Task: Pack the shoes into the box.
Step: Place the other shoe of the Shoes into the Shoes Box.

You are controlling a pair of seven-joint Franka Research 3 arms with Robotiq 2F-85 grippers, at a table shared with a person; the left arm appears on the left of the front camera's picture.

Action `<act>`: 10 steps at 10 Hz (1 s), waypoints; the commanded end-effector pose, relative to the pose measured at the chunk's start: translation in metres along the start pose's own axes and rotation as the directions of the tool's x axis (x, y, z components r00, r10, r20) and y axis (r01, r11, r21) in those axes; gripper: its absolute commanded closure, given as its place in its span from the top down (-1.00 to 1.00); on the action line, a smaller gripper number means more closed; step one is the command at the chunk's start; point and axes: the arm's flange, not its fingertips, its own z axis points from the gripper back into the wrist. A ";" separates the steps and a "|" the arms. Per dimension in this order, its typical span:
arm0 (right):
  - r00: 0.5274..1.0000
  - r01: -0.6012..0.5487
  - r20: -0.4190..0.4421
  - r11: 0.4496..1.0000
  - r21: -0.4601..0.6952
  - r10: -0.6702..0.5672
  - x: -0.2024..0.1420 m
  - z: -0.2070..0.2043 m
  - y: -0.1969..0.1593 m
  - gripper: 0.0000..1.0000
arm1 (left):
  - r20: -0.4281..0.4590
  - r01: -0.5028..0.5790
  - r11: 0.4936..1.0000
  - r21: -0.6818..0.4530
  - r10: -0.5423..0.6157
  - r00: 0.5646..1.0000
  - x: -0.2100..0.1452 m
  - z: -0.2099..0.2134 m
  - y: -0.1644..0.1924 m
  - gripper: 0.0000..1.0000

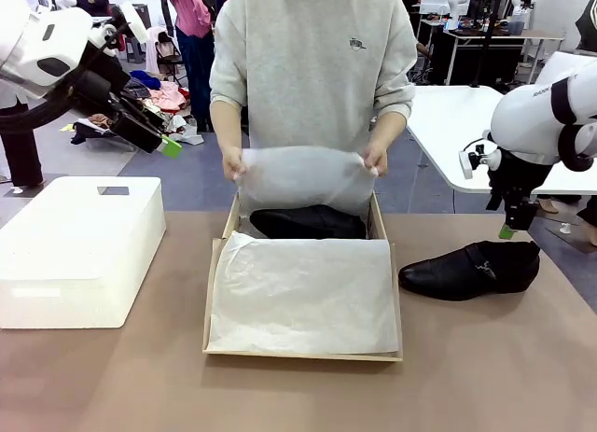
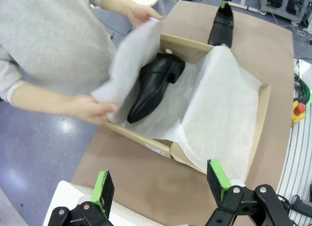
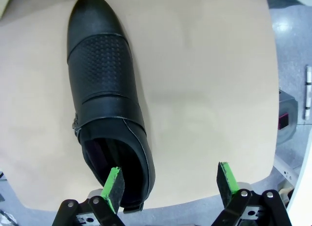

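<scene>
the boxed shoe (image 2: pixel 153 87), glossy black leather with a tapered toe and a low heel, lies at the far end of the box (image 2: pixel 187 46), crosswise along the wall nearest the person. under it is the white tissue paper (image 1: pixel 303 297) that lines the brown cardboard and spreads flat over the near part of the box. the person's 2 hands (image 1: pixel 233 161) hold a fold of this tissue raised above the shoe. the loose shoe (image 3: pixel 107 104), the same black with a textured band across the vamp, lies on the tan table (image 1: pixel 485 376) just right of the box, its toe pointing toward the box. the right gripper (image 3: pixel 169 179) hangs over its heel end, jaws spread wide and grasping nothing. the left gripper (image 2: pixel 160 182) is raised well off the table on the left, also released and empty, looking down at the box. a white rectangular block (image 1: pixel 79 245) sits on the table to the left of the box.
</scene>
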 end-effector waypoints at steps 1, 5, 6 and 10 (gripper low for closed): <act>0.998 -0.025 0.049 1.000 -0.008 0.025 -0.013 -0.010 -0.004 1.00 | 0.014 0.009 1.000 -0.014 -0.009 1.000 -0.001 0.000 0.002 1.00; 0.997 -0.041 0.058 0.999 -0.007 0.041 -0.020 -0.026 -0.008 1.00 | 0.014 0.009 1.000 -0.014 -0.009 1.000 -0.001 0.000 0.002 1.00; 0.998 -0.042 0.055 0.999 -0.005 0.043 -0.020 -0.028 -0.008 1.00 | 0.014 0.009 1.000 -0.014 -0.009 1.000 -0.001 0.000 0.002 1.00; 0.998 -0.032 0.056 0.999 0.023 0.031 -0.022 -0.042 -0.011 1.00 | 0.014 0.009 1.000 -0.014 -0.009 1.000 -0.001 0.000 0.002 1.00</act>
